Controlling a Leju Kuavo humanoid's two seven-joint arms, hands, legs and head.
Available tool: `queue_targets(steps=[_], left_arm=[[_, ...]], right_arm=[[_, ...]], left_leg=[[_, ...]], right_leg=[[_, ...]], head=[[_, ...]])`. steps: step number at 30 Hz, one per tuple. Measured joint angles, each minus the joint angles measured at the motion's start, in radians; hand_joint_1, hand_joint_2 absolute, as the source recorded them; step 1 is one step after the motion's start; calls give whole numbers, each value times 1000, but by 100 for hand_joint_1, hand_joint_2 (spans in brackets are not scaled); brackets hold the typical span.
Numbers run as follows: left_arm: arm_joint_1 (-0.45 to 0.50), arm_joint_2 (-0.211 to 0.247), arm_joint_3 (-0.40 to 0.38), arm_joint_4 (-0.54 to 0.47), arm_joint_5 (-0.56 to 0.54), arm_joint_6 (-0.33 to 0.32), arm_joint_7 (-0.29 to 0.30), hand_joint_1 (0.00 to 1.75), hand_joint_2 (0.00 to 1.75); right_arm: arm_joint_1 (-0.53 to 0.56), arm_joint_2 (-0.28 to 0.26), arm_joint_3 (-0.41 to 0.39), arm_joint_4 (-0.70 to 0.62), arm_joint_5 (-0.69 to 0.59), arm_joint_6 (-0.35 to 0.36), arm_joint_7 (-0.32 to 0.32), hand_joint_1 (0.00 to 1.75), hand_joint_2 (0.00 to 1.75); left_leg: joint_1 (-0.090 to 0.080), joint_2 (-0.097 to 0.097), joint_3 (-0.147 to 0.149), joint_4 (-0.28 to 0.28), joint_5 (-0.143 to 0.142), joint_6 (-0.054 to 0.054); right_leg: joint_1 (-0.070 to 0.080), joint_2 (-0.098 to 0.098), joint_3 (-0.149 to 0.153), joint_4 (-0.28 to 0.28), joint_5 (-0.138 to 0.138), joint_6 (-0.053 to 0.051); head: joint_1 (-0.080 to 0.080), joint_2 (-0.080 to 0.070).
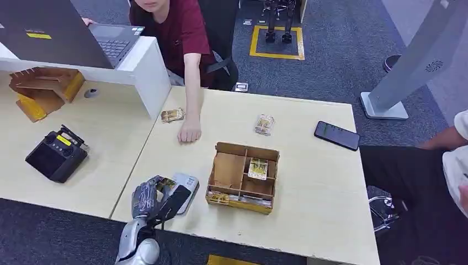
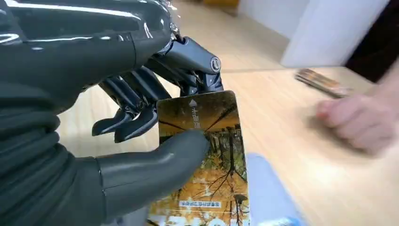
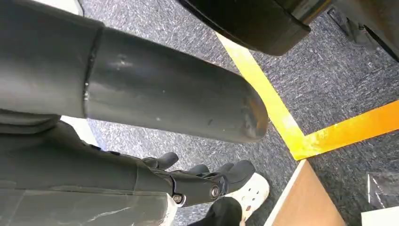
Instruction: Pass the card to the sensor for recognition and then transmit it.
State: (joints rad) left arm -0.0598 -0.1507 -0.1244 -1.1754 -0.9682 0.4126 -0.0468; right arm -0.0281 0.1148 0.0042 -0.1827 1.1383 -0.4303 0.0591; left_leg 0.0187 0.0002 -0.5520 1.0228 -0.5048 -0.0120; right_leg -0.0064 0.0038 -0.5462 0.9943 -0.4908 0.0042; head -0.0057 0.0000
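My left hand (image 1: 149, 196) hangs over the table's front edge and pinches a card (image 2: 203, 160) with an autumn-tree picture between its thumb and fingers. In the head view the card (image 1: 166, 185) shows as a yellow sliver at the fingers. It is held right beside the flat grey-white sensor (image 1: 186, 186), whose pale surface (image 2: 268, 193) lies just beyond the card's edge. My right hand (image 3: 202, 178) hangs by my side above the carpet, fingers loosely apart and holding nothing.
A cardboard compartment box (image 1: 229, 172) with cards stands right of the sensor. A person's hand (image 1: 190, 132) rests on the table behind it. Loose cards (image 1: 172, 115) (image 1: 264, 125), a phone (image 1: 337, 135) and a black controller (image 1: 57, 154) also lie on the table.
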Motion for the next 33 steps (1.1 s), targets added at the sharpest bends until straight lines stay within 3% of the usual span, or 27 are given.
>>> queue_targets(steps=[2, 5, 13, 19, 27, 33], left_arm=[[15, -2, 0, -60, 198, -67, -90, 175, 175], [34, 5, 0, -161, 430, -113, -178, 175, 175], [-5, 54, 7, -321, 829, -157, -233, 175, 175], [-75, 73, 27, -319, 799, -65, -280, 175, 175], [-205, 80, 48, -195, 659, 75, -299, 175, 175], [-253, 78, 56, -104, 584, 134, -329, 175, 175]], right_arm=[[0, 0, -7, 0, 1, -2, 0, 0, 0], [1, 0, -16, 0, 5, -4, 0, 0, 0], [0, 0, -21, 0, 34, -4, 3, 0, 0], [-1, 0, -21, 0, 60, 5, 1, 0, 0], [-7, 0, -21, 0, 95, 21, 0, 0, 0], [-8, 0, -19, 0, 108, 25, -7, 0, 0]], left_leg=[[0, 0, 0, 0, 0, 0], [0, 0, 0, 0, 0, 0], [0, 0, 0, 0, 0, -1], [0, 0, 0, 0, 1, -1], [0, 0, 0, 0, 1, 0], [0, 0, 0, 0, 1, -1]], right_leg=[[0, 0, 0, 0, 0, 0], [0, 0, 0, 0, 0, 0], [0, 0, 0, 0, 0, 0], [0, 0, 0, 0, 0, 0], [0, 0, 0, 0, 1, 0], [0, 0, 0, 0, 1, 0]], head=[[0, 0], [0, 0], [0, 0], [0, 0], [0, 0], [0, 0]])
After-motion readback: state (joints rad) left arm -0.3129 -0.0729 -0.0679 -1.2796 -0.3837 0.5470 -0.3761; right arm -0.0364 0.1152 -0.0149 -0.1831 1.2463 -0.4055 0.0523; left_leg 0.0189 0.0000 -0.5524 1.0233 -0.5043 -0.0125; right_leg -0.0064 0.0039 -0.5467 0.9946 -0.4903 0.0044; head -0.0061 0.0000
